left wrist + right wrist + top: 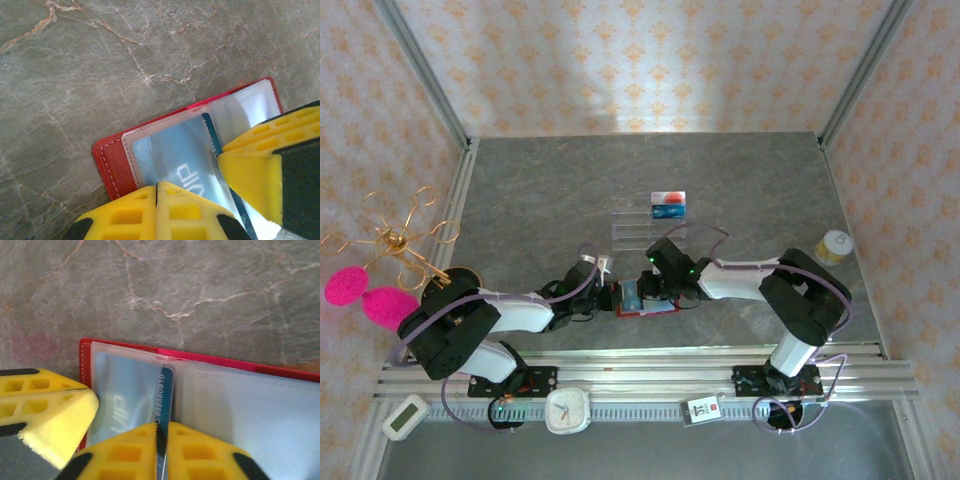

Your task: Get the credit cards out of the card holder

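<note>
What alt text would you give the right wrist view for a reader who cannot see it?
The right pincer is shut on the edge of a blue card in the clear sleeve of an open red card holder. The left pincer sits at the holder's left edge; grey marbled table lies beyond.

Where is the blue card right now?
The blue card lies inside the open red card holder, front and centre in the top view, with its edge pinched in the right gripper.
</note>
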Action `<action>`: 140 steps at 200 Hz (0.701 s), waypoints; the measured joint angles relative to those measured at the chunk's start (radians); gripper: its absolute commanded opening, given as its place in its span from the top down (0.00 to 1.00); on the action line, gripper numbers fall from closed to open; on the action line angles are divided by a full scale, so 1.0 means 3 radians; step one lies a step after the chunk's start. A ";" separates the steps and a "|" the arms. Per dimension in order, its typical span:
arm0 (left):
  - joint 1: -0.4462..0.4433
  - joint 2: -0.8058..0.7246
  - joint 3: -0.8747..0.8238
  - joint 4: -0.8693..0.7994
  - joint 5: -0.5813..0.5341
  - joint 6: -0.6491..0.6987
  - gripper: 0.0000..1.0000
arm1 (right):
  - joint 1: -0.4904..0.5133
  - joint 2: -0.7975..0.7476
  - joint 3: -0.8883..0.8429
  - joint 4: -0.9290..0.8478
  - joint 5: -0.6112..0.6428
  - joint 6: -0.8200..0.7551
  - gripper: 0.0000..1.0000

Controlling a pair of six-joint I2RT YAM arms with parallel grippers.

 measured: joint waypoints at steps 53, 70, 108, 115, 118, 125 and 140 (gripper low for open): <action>0.0000 0.0003 0.0000 0.0027 0.0010 0.0001 1.00 | 0.0000 -0.0067 -0.0055 0.0000 0.0140 0.0023 1.00; 0.0001 0.0003 0.0000 0.0031 0.0033 0.0005 1.00 | 0.0019 -0.0140 -0.0114 -0.0004 0.0223 0.0042 1.00; 0.0010 -0.0004 0.0001 0.0019 0.0065 0.0078 1.00 | 0.0027 -0.0280 -0.0234 -0.0033 0.0379 0.0099 1.00; 0.0010 -0.0017 0.0001 0.0004 0.0066 0.0088 1.00 | 0.0027 -0.0296 -0.0242 -0.0045 0.0398 0.0100 1.00; 0.0010 -0.0020 0.0001 -0.0004 0.0067 0.0089 1.00 | 0.0027 -0.0301 -0.0243 -0.0051 0.0407 0.0100 1.00; 0.0010 -0.0047 0.0001 -0.0037 0.0075 0.0090 1.00 | 0.0027 -0.0309 -0.0247 -0.0062 0.0422 0.0102 1.00; 0.0009 -0.0128 0.0001 -0.0106 0.0088 0.0092 1.00 | 0.0027 -0.0313 -0.0248 -0.0066 0.0434 0.0100 1.00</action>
